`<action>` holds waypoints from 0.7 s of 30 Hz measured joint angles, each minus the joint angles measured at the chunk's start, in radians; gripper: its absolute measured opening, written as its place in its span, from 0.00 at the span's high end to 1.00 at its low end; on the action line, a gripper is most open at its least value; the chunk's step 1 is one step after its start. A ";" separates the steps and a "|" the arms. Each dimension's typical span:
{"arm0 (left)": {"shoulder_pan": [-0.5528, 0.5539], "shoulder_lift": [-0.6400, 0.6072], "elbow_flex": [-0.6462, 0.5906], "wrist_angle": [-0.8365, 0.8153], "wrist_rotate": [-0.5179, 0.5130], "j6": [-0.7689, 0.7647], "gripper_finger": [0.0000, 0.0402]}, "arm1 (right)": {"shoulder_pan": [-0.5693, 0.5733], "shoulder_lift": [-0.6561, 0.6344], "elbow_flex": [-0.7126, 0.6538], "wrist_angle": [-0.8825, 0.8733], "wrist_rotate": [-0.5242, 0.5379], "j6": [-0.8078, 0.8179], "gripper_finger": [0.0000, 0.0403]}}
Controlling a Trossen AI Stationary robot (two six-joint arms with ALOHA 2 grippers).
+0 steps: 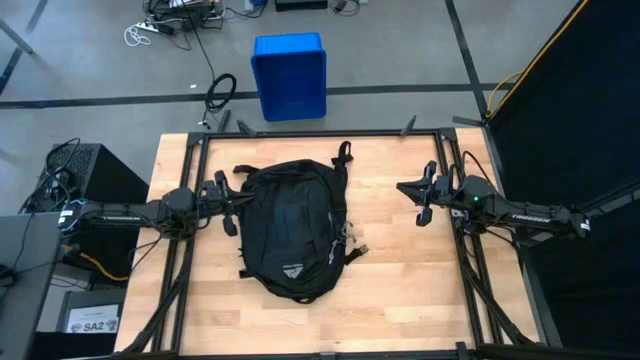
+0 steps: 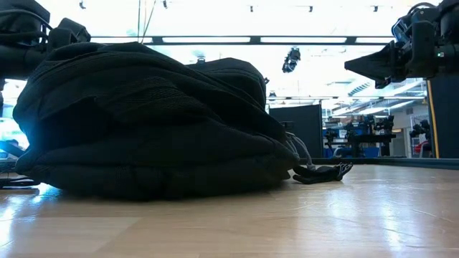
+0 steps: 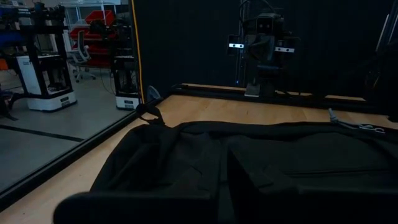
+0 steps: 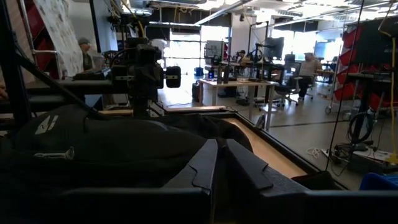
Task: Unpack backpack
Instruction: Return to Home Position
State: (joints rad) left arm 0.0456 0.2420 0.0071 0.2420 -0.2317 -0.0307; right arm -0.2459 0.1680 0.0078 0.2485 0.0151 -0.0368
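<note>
The black backpack (image 1: 292,228) lies on the wooden table (image 1: 400,290), its front panel up and its pale triangular logo (image 1: 293,270) toward the near edge. Its zips look closed. In the low view the backpack (image 2: 150,122) is a rounded heap. A thin strap end (image 2: 323,172) trails from its right side onto the wood. My left gripper (image 1: 228,205) is shut and points level, close beside the backpack's left side. My right gripper (image 1: 418,200) is shut with nothing between its fingers (image 4: 208,162). It hangs level over bare wood, well to the backpack's right.
A blue plastic bin (image 1: 290,75) stands on the floor beyond the table's far edge. A black frame (image 1: 320,133) runs along the far edge, and each arm's rails run down its own side. Bare wood lies right of the backpack and along the near edge.
</note>
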 joint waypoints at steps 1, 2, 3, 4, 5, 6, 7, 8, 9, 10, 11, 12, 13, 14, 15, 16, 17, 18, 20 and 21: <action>0.000 0.000 0.000 0.000 0.000 0.000 1.00 | 0.000 0.000 0.000 0.000 0.000 0.000 0.98; 0.000 0.000 0.000 0.000 0.000 0.000 1.00 | 0.000 0.000 0.000 0.000 0.000 0.000 0.98; 0.000 0.000 0.000 0.000 0.000 0.000 1.00 | 0.000 0.000 0.000 0.000 0.000 0.000 0.98; 0.000 0.000 0.000 0.000 0.000 0.000 1.00 | 0.000 0.000 0.000 0.000 0.000 0.000 0.98; 0.000 0.000 0.000 0.000 0.000 0.000 1.00 | 0.000 0.000 0.000 0.000 0.000 0.000 0.99; 0.000 0.000 0.000 0.000 0.000 0.000 1.00 | 0.000 0.000 0.000 0.000 0.000 0.000 0.99; 0.000 0.000 0.000 0.000 0.000 0.000 1.00 | 0.000 0.000 0.000 0.000 0.000 0.000 0.99; 0.000 0.000 0.000 0.000 0.000 0.000 1.00 | 0.000 0.000 0.000 0.000 0.000 0.000 0.99; 0.000 0.000 0.000 0.000 0.000 0.000 1.00 | 0.000 0.000 0.000 0.000 0.000 0.000 0.99; 0.000 0.000 0.000 0.000 0.000 0.000 1.00 | 0.000 0.000 0.000 0.000 0.000 0.000 0.99; 0.000 0.000 0.000 0.000 0.000 0.000 1.00 | 0.000 0.000 0.000 0.000 0.000 0.000 0.98; 0.000 0.000 0.000 0.000 0.000 0.000 1.00 | 0.000 0.000 0.000 0.000 0.000 0.000 0.98; 0.000 0.000 0.000 0.000 0.000 0.000 1.00 | 0.000 0.000 0.000 0.000 0.000 0.000 0.98; 0.000 0.000 0.000 0.000 0.000 0.000 1.00 | 0.000 0.000 0.000 0.000 0.000 0.000 0.98; 0.000 0.000 0.000 0.000 0.000 0.000 1.00 | 0.000 0.000 0.000 0.000 0.000 0.000 0.98; 0.000 0.000 0.000 0.000 0.000 0.000 1.00 | 0.000 0.000 0.000 0.000 0.000 0.000 0.98; 0.000 0.000 0.000 0.000 0.000 0.000 1.00 | 0.000 0.000 0.000 0.000 0.000 0.000 0.98; 0.000 0.000 0.000 0.000 0.000 0.000 1.00 | 0.000 0.000 0.000 0.000 0.000 0.000 0.98; 0.000 0.000 0.000 0.000 0.000 0.000 1.00 | 0.000 0.000 0.000 0.000 0.000 0.000 0.99; 0.000 0.000 0.000 0.000 0.000 0.000 1.00 | 0.000 0.000 0.000 0.000 0.000 0.000 0.99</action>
State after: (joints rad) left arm 0.0458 0.2420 0.0071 0.2420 -0.2317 -0.0309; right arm -0.2459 0.1681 0.0078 0.2485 0.0151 -0.0368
